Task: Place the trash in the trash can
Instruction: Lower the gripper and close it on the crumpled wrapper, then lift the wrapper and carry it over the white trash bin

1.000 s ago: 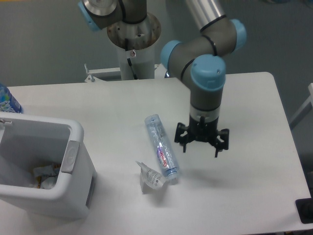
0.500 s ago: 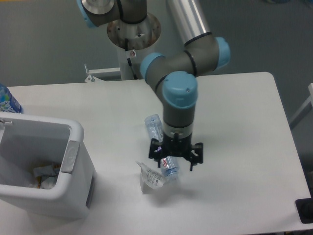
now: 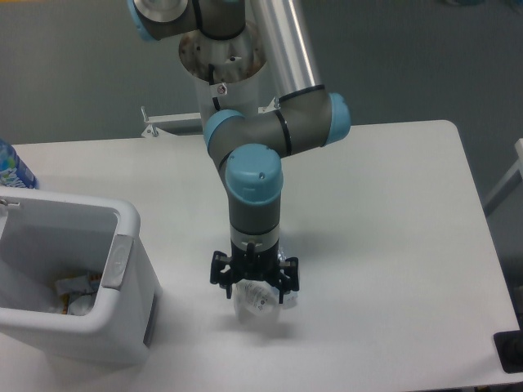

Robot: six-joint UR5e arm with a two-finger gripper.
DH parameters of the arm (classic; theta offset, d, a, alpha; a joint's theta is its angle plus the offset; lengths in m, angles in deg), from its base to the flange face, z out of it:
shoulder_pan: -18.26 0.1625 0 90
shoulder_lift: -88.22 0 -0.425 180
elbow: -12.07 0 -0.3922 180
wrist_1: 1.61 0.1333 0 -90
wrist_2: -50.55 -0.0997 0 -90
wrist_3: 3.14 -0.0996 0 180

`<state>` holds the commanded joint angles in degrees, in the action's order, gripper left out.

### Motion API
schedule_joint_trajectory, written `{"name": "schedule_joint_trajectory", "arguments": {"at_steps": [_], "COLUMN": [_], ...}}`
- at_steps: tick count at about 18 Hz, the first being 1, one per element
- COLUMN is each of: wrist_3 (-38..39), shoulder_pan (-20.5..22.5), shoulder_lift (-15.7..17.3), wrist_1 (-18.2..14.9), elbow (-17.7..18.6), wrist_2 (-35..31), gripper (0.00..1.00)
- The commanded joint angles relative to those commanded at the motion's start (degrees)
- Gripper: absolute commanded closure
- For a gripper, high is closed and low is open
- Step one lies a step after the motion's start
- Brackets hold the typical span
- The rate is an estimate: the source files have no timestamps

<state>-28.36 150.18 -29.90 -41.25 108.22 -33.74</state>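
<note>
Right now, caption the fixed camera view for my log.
Open gripper poised over the crumpled wrapper, white trash can at left.

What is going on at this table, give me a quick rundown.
A single robot arm is clearing trash. Its gripper hangs directly over the small crumpled white wrapper, fingers spread to either side and nothing gripped yet. The arm blocks the view of the slim bottle. The white trash can stands at the left of the table with some scraps already inside. A blue-labelled bottle peeks in at the far left edge.
</note>
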Motion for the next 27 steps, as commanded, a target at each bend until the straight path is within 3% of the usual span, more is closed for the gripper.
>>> {"name": "schedule_joint_trajectory", "arguments": {"at_steps": [1,2,6,7,18,24,27], "wrist_3": [-0.52,-1.31,-0.79,-0.79,1.14,5.00,8.16], "shoulder_pan": [0.00,0.00,0.00,0.00,0.53,2.28,3.95], "shoulder_lift": [-0.09,-0.09,0.00,0.17,2.02,4.30,4.92], "wrist_1": [0.00,-0.09,-0.35,-0.35,-0.17,-0.35,-0.35], "elbow": [0.00,0.00,0.00,0.00,-2.90,-6.67,-9.83], "wrist_2": [0.00,0.00,-0.17,-0.09,0.53,1.14,6.13], "gripper": [0.00,0.11,0.93,1.00,1.00,1.00,1.00]}}
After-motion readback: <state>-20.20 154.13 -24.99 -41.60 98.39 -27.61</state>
